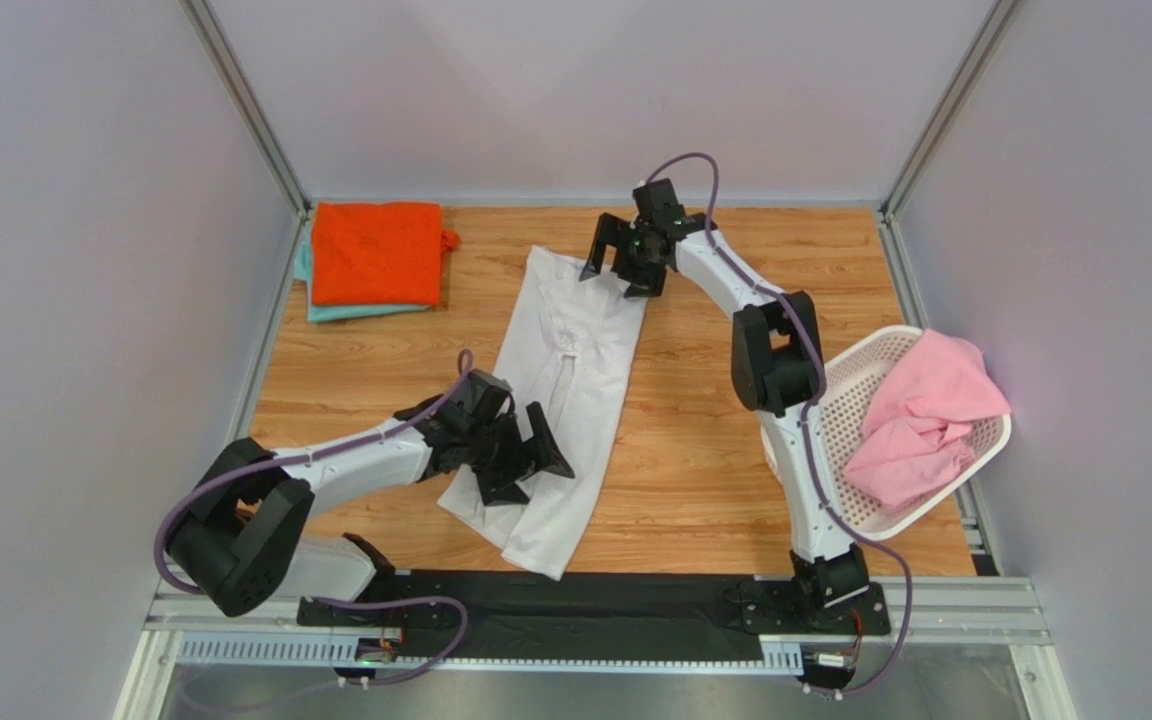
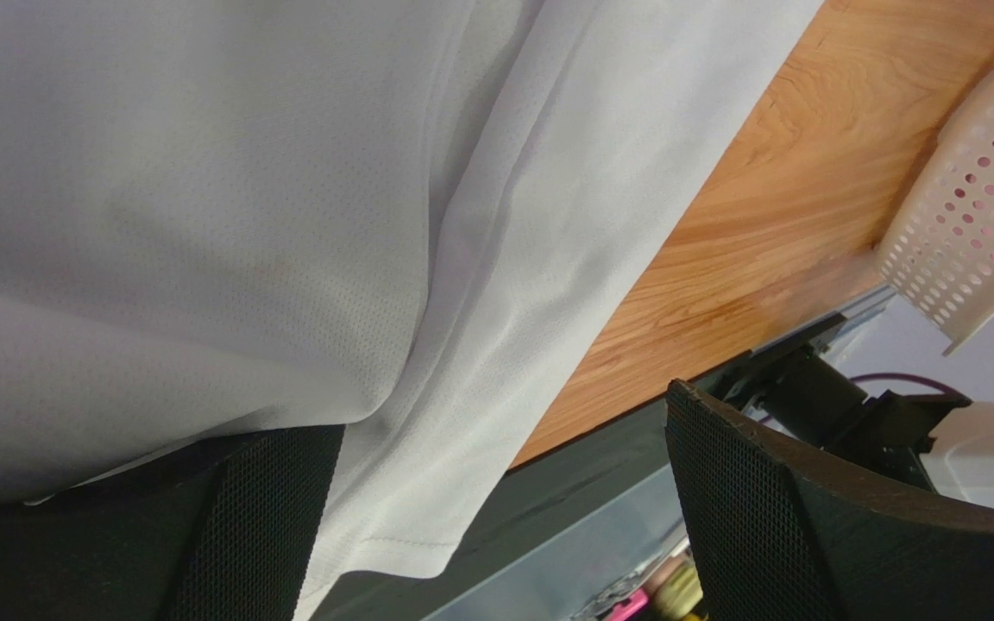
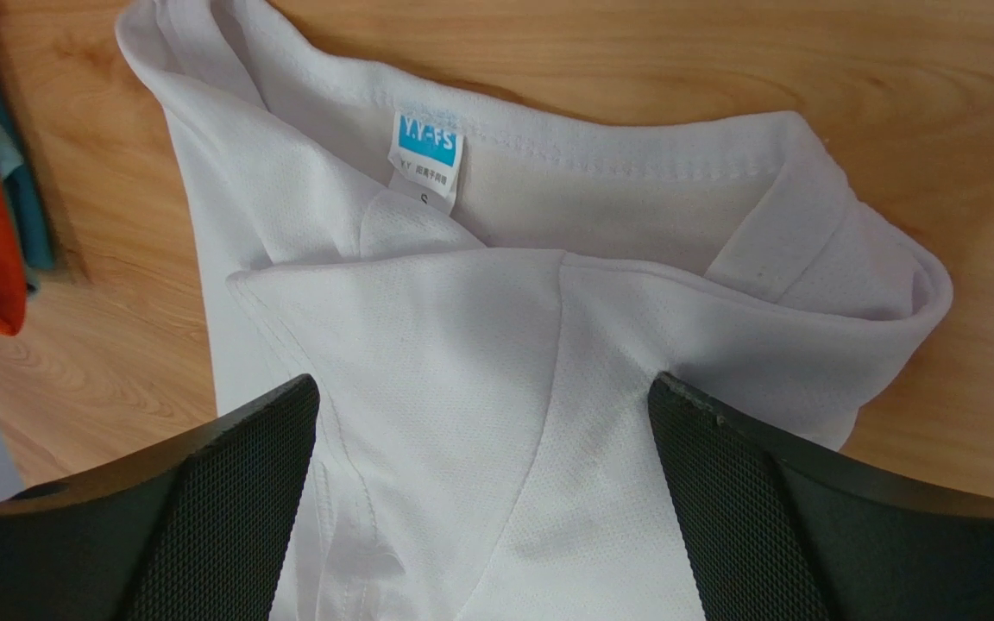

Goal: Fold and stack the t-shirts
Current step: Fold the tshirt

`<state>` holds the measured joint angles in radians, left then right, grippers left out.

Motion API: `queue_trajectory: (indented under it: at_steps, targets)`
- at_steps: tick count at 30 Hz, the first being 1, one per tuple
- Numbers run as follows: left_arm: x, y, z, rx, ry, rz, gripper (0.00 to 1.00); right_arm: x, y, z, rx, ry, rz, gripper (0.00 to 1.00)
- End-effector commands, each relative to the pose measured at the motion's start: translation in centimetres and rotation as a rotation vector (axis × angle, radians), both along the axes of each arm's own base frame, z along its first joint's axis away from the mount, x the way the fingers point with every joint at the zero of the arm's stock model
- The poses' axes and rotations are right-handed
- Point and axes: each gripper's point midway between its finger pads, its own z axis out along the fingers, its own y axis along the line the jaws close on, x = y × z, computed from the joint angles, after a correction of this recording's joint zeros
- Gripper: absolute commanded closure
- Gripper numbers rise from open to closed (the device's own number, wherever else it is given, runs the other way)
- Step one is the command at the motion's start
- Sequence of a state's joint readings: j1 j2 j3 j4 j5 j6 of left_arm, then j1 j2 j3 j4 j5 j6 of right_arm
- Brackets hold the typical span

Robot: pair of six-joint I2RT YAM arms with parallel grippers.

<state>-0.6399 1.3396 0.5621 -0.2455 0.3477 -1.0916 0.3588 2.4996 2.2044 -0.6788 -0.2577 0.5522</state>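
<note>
Fingers of the left gripper (image 1: 525, 458) stand wide apart over the near end of the white t-shirt (image 1: 567, 360). The right gripper (image 1: 624, 258) is likewise spread over the far end, and neither holds anything. Seen from above, the shirt lies as a long narrow strip, set diagonally mid-table (image 1: 717, 450). A folded orange t-shirt (image 1: 375, 252) sits on a teal t-shirt (image 1: 330, 312) at the far left corner. The pink t-shirt (image 1: 920, 413) is crumpled in the laundry basket (image 1: 841, 402) at the right.

Left wrist view: the black mesh-textured pads (image 2: 775, 518) straddle soft, loosely layered folds of fine pin-holed knit. The hem (image 2: 399, 556) lies at or just past the table's near edge. I cannot tell whether the nearer pad touches cloth. Risk: a shallow pinch could catch only the top layer, so the lengthwise fold would open when lifted. A hem past the edge could also snag on the rail or drag.

Right wrist view: the open fingers (image 3: 224, 518) frame the collar end, where the ribbed neckband carries a small blue label (image 3: 427, 145). The shoulder panels overlap unevenly, one sleeve edge curling up at the right. Risk: a grip on that curl would skew the next fold. This smooth synthetic looks slippery on the varnished wood, so the strip could slide rather than crease. Unequal lifts between the arms would twist it.
</note>
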Motion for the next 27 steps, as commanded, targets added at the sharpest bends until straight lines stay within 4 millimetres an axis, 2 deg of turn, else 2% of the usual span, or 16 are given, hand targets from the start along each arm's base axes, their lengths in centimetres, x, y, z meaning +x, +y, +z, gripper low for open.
queue_trajectory:
  at_steps: [1,5,8,10,13,16,17,18,20,21,24,25,27]
  targets:
    - [-1.0,-0.6,-1.5,0.038,0.009,0.048,0.00,-0.1,3.4,-2.3,0.089,0.014,0.062,0.00]
    - [-0.8,-2.8,-0.8,0.031,-0.023,0.039,0.00,0.7,5.4,-2.2,0.197,-0.005,0.090,0.00]
    - [-0.8,-3.9,-0.8,0.041,-0.018,0.038,0.00,1.7,5.6,-2.5,0.201,-0.037,0.083,0.00]
    - [-1.0,-4.6,-0.9,0.054,-0.013,0.046,0.00,2.2,5.7,-2.0,0.202,-0.064,0.087,0.00]
    - [-0.3,-5.6,1.0,0.085,-0.070,0.031,0.00,2.3,5.8,-0.9,0.208,-0.084,0.101,0.00]
    - [0.0,-4.6,3.9,0.198,-0.141,0.043,0.00,1.9,5.6,1.2,0.198,-0.115,0.127,0.00]
    - [0.3,-4.2,5.0,0.208,-0.186,0.061,0.00,1.8,5.3,1.8,0.184,-0.125,0.127,0.00]
    - [0.0,-4.1,5.7,0.213,-0.204,0.052,0.00,1.7,5.4,3.6,0.181,-0.156,0.141,0.00]
    - [-0.1,-3.6,7.3,0.203,-0.245,0.058,0.00,1.3,4.8,4.8,0.162,-0.172,0.156,0.00]
    - [-0.3,-3.4,7.6,0.201,-0.255,0.056,0.00,1.1,4.8,6.5,0.168,-0.195,0.168,0.00]
    - [-0.6,-2.2,8.2,0.206,-0.285,0.063,0.00,0.1,4.7,8.2,0.151,-0.217,0.207,0.00]
    - [-0.7,-1.6,8.0,0.225,-0.287,0.065,0.00,-0.4,4.5,9.7,0.143,-0.233,0.214,0.00]
    - [-0.7,-0.2,7.5,0.264,-0.308,0.073,0.00,-1.2,4.4,10.4,0.104,-0.256,0.236,0.00]
